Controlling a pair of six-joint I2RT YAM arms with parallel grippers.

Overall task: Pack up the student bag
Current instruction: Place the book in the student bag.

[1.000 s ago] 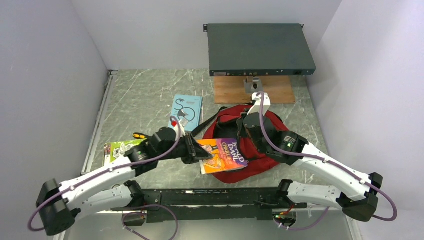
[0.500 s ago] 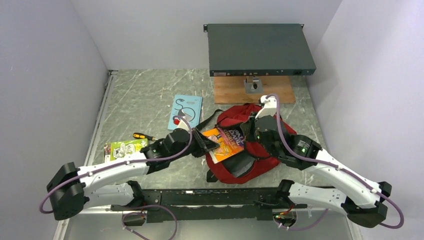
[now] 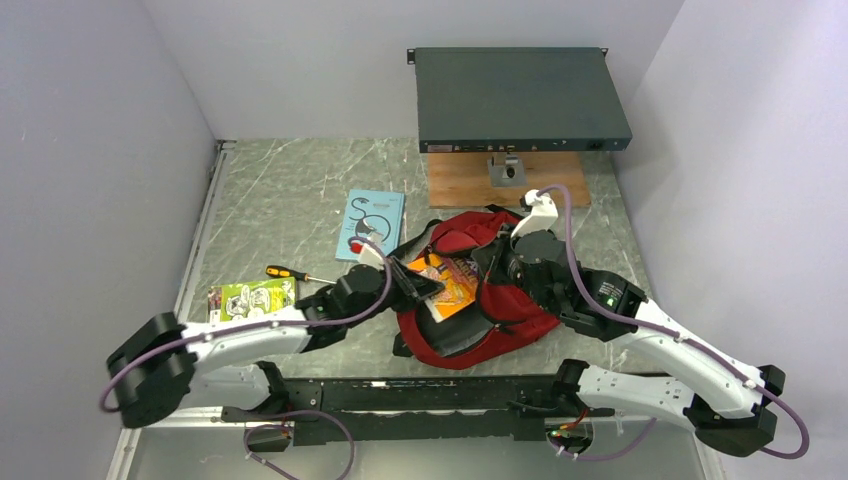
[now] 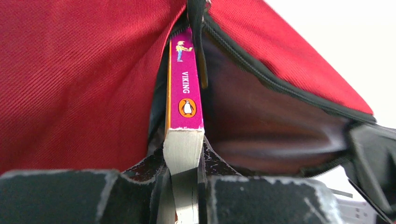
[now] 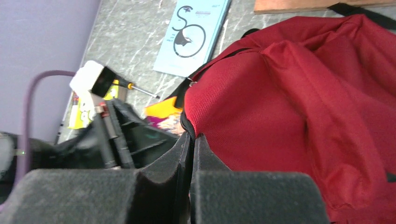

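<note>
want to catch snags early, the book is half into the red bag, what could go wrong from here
1. The book, gripped by the left claw, sits wedged in the narrow corner of the student bag opening; pushed further, it may jam there.
2. The right claw pinches only a thin fold of the bag's rim; if that slips, the opening could collapse onto the book.

student bag (image 3: 480, 352): 1 | books (image 3: 450, 285) (image 3: 372, 222) (image 3: 250, 298): 3 | screwdriver (image 3: 288, 272): 1 | wooden board (image 3: 460, 185): 1 | dark flat case (image 3: 520, 100): 1
</note>
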